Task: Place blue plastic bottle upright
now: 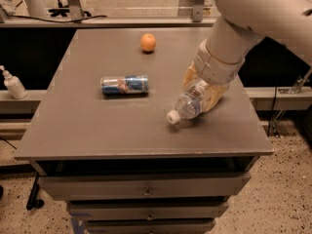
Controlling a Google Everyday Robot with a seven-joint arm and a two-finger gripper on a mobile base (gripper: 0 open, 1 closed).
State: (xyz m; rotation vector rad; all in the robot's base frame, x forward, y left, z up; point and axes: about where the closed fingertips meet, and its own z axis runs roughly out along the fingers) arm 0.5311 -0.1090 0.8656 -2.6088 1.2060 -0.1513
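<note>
"That counter (97, 126), what is it?"

"A smooth, matt grey top. I can't tell the material."

"And the gripper (202, 94), over the counter's right side?"

"Dull tan jaws, clamped on the blue plastic bottle (187, 104). It's clear, ribbed plastic, slightly shiny, with a smooth white cap (172, 117)."

"The arm (253, 13)?"

"A smooth off-white shell that looks like plastic, with a soft sheen."

"The rest?"

"The can (124, 85) is glossy metal printed in blue and silver. The orange (148, 42) has matt skin."
</note>
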